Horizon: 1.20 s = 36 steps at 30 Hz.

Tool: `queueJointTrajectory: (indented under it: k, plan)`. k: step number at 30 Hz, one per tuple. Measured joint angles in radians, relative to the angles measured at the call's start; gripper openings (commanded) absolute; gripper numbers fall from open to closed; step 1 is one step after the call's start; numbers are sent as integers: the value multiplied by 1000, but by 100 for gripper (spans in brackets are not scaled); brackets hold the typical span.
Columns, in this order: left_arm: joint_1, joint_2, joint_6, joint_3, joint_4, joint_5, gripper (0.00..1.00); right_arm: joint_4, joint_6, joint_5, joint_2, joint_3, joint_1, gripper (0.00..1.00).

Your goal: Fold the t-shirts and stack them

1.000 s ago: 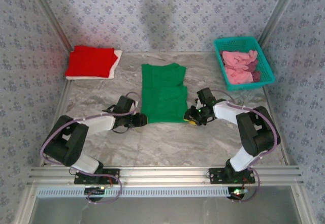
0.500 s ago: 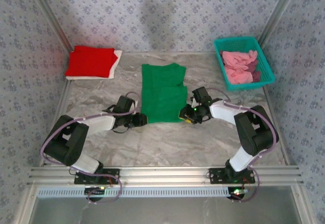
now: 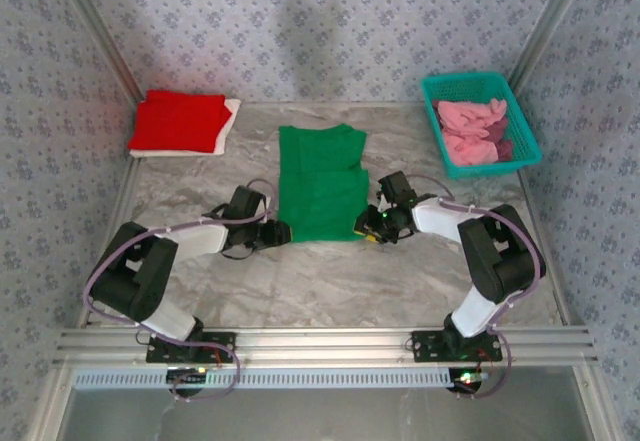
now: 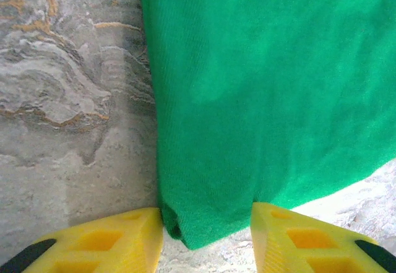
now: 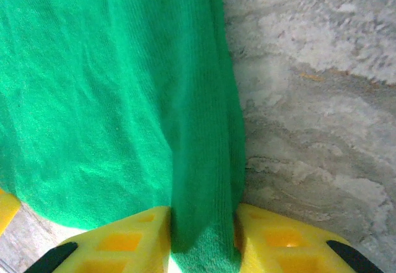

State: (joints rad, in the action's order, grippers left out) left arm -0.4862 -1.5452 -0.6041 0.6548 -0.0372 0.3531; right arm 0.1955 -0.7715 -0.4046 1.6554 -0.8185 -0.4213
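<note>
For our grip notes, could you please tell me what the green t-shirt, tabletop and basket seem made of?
Green t-shirt: soft matte knit cloth, fine ribs and fuzz showing. Tabletop: smooth marble-look surface, grey-brown veining; stone or laminate unclear. Basket: probably teal plastic, rigid mesh walls.

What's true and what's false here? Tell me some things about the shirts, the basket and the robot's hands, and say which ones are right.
1. The green shirt lies spread out in the middle of the table. True.
2. The teal basket is empty. False: pink cloth is piled inside it, with some maroon beside it.
3. A folded red shirt lies on a white one at the far left. True.
4. Both hands hover over the basket. False: the left hand and the right hand are low on the table, at the green shirt's two near corners.
</note>
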Motion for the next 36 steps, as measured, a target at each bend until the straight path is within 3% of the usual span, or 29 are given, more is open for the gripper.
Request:
queueJointTrajectory:
  k: [4, 18, 33, 36]
  plan:
    - [1, -10, 0, 14, -23, -7, 35, -10, 0, 0, 0, 4, 0, 33]
    - [2, -48, 12, 89, -122, -4, 36, -13, -4, 0, 0, 5, 8, 34]
    - [-27, -84, 38, 163, -82, 18, 35, -28, -4, 0, 0, 12, 16, 33]
    - [-26, -86, 40, 165, -79, 18, 29, -36, -8, 0, 0, 16, 18, 34]
